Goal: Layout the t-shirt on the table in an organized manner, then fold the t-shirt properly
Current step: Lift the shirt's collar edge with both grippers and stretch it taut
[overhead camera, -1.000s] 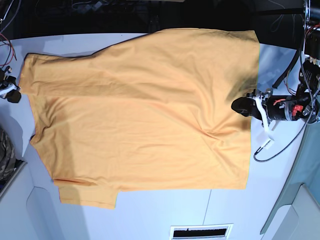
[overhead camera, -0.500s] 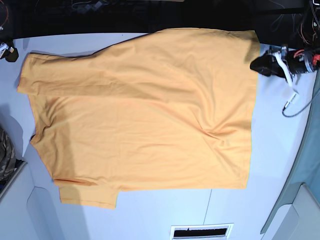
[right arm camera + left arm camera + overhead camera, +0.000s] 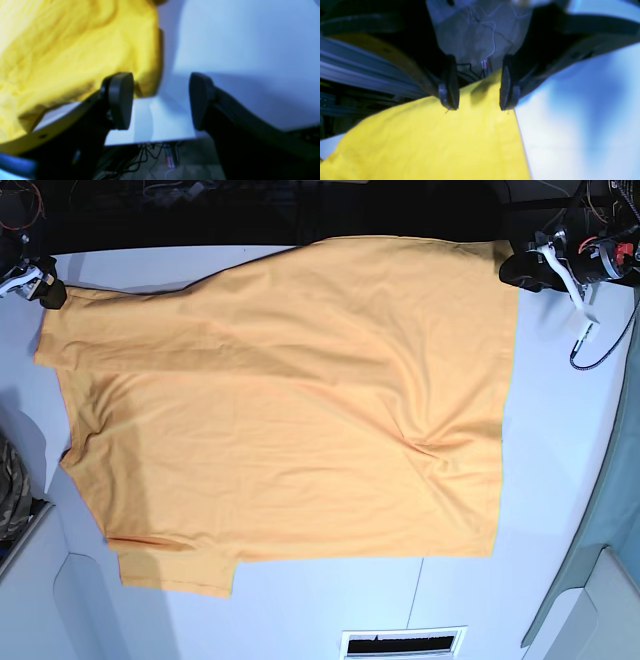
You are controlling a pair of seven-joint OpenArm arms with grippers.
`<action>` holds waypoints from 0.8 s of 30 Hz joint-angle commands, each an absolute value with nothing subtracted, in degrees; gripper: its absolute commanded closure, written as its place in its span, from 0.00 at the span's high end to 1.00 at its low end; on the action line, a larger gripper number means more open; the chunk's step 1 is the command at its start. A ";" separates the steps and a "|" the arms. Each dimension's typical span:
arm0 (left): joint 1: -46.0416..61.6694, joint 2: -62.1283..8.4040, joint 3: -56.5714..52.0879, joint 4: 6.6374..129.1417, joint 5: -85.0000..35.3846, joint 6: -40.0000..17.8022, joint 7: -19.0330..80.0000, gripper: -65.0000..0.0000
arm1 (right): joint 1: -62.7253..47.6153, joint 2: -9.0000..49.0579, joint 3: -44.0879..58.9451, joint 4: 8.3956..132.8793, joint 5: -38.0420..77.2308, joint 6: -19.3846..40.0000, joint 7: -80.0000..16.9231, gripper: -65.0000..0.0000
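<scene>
The orange-yellow t-shirt lies spread flat on the white table, plain side up, with light wrinkles. Its far edge reaches the table's back edge. My left gripper is open at the shirt's far right corner. In the left wrist view its open gripper hovers over that yellow corner, next to bare table. My right gripper is open at the shirt's far left corner. In the right wrist view the gripper stands over the table's edge, with the shirt beside its left finger.
A dark vent slot sits at the table's front edge. A loose cable hangs from the left arm. A mottled object lies at the left edge. Dark floor with wires lies beyond the back edge.
Both arms have moved toward the table's back edge: the left gripper from the shirt's right side to its far right corner, the right gripper to the far left corner. The shirt has not moved.
</scene>
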State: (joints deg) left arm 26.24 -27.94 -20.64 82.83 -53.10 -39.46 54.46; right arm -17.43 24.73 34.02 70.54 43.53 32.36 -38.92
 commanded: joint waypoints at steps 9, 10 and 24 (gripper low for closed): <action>27.97 -28.12 -21.08 83.44 -47.64 -40.00 49.80 0.47 | -15.57 25.52 31.11 70.87 42.63 32.36 -39.42 0.55; 27.94 -27.92 -21.08 83.44 -47.51 -40.00 49.69 0.47 | -15.57 25.52 31.11 70.87 42.65 32.36 -39.42 0.55; 27.81 -28.58 -26.13 83.46 -51.62 -40.00 47.88 0.47 | -15.59 25.52 31.11 70.85 42.02 32.34 -39.46 0.55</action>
State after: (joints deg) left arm 27.75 -27.59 -25.65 82.87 -50.65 -39.72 48.40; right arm -15.51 24.73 30.98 70.54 43.00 32.42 -38.59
